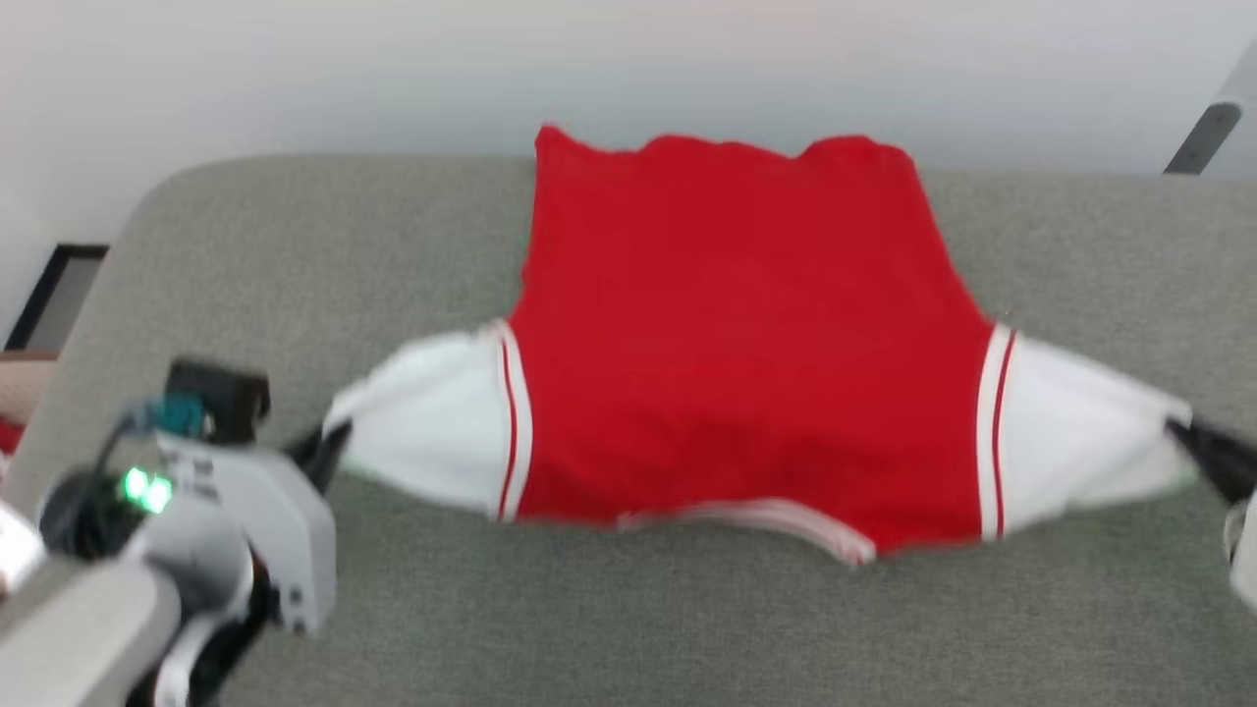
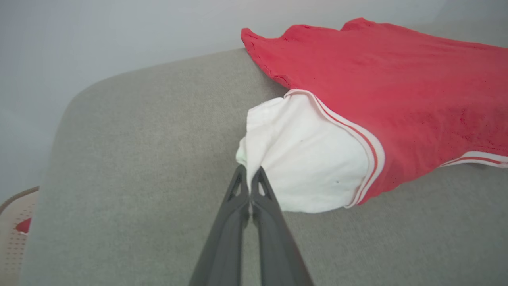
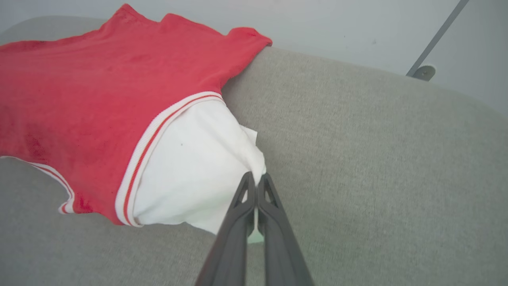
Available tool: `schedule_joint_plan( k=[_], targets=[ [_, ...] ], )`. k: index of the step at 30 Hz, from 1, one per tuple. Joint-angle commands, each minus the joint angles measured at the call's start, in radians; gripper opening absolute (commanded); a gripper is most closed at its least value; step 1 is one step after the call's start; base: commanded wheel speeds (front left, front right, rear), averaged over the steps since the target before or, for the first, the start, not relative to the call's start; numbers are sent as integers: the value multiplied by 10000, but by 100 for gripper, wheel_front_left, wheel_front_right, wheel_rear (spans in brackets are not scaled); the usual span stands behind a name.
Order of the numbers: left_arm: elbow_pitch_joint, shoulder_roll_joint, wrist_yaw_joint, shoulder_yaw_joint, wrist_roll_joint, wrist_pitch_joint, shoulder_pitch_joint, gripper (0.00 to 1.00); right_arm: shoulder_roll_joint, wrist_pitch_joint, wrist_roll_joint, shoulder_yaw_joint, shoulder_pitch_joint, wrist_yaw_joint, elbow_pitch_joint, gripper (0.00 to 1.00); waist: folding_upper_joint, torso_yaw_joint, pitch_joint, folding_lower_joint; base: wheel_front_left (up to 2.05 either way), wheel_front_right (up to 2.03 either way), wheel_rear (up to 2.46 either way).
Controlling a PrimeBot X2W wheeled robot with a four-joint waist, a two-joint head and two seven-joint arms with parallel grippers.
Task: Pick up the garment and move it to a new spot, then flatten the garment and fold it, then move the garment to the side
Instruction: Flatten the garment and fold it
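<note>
With the left gripper (image 2: 249, 174) and the right gripper (image 3: 257, 180) each clamped on a white sleeve end of the garment (image 1: 746, 344) spread above the grey cushion (image 1: 687, 628), swing it evenly toward the front and lay it down without slipping off either sleeve

Bright red garment (image 1: 746, 334) with plain white sleeve ends; the white cloth meets the tips of the dark grey left gripper (image 2: 250, 169) and the dark grey right gripper (image 3: 257, 174). Beyond each white end runs white trim with thin red stripes, which also edges the neckline. Beneath both grippers is a flecked grey fabric surface (image 1: 628, 628). Behind the left gripper's fingers glows a green light (image 1: 145, 488). Off to its side is a beige perforated basket (image 2: 12, 238).
</note>
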Motion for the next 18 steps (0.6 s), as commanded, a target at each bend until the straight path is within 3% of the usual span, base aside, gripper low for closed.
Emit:
schedule_joint_plan(
  k=[1, 7, 14, 18],
  targets=[
    [-191, 150, 220, 0, -97, 32, 382, 0, -41, 130, 185, -62, 379, -10, -163, 0, 0, -105, -336, 1, 0, 0, 0],
    [-1493, 642, 1252, -87, -494, 58, 2120, 0, -298, 1083, 452, -453, 2291, -10, -1085, 0, 0, -41, -443, 1, 0, 0, 0],
    [-2022, 622, 1889, -192, -1007, -110, 3495, 0, -73, 1684, 504, -1039, 3894, -10, -1577, 0, 0, 46, -368, 1, 0, 0, 0],
    [-2060, 506, 1969, -229, -1149, -363, 3947, 0, 102, 1854, 168, -1361, 4278, -10, -1526, 0, 0, 55, -280, 1, 0, 0, 0]
  ],
)
